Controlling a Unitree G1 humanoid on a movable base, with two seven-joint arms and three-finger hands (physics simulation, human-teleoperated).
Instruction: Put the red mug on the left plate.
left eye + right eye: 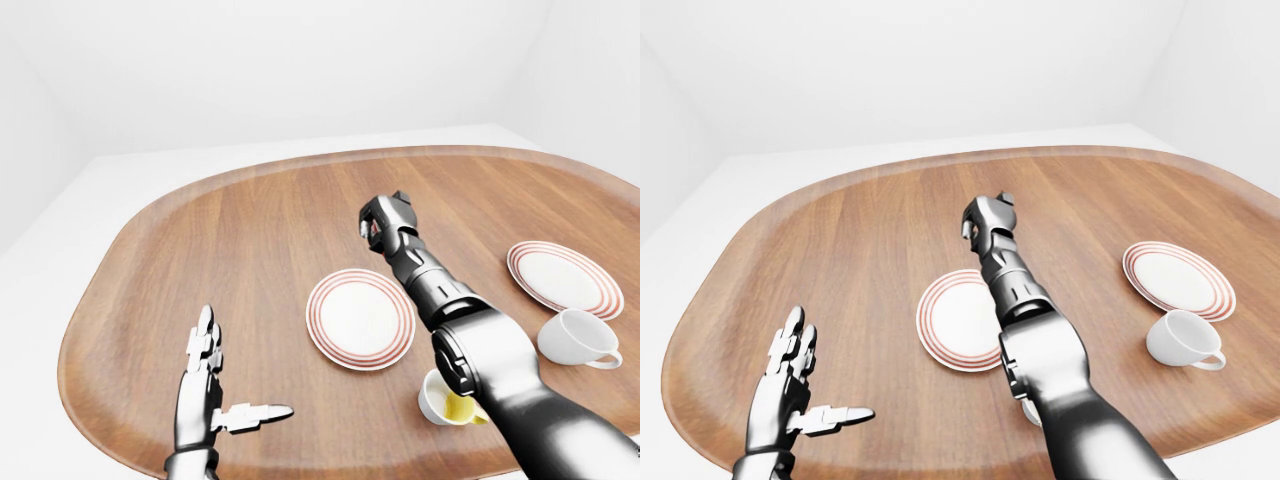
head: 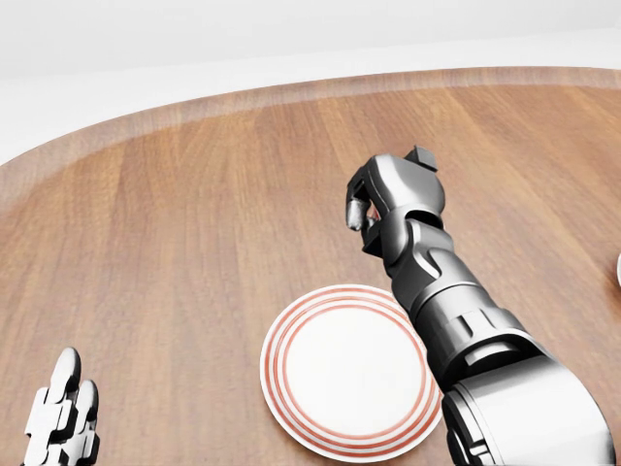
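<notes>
A rounded brown wooden surface [image 1: 250, 240] stood in a plain white room. The right hand [image 2: 374, 209] was raised above the surface, just past the upper edge of the red-ringed white left plate [image 1: 360, 318], fingers curled together around a small patch of red, presumably the red mug [image 2: 361, 208], which was mostly hidden. The left hand [image 1: 212, 385] hovered at lower left, fingers spread apart. A second red-ringed plate [image 1: 563, 277], a white cup [image 1: 575, 338] and a yellow-lined cup [image 1: 445, 400] lay to the right.

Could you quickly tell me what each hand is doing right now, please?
Left hand: open, empty, above the table.
Right hand: fingers curled shut around something red, mostly hidden.
</notes>
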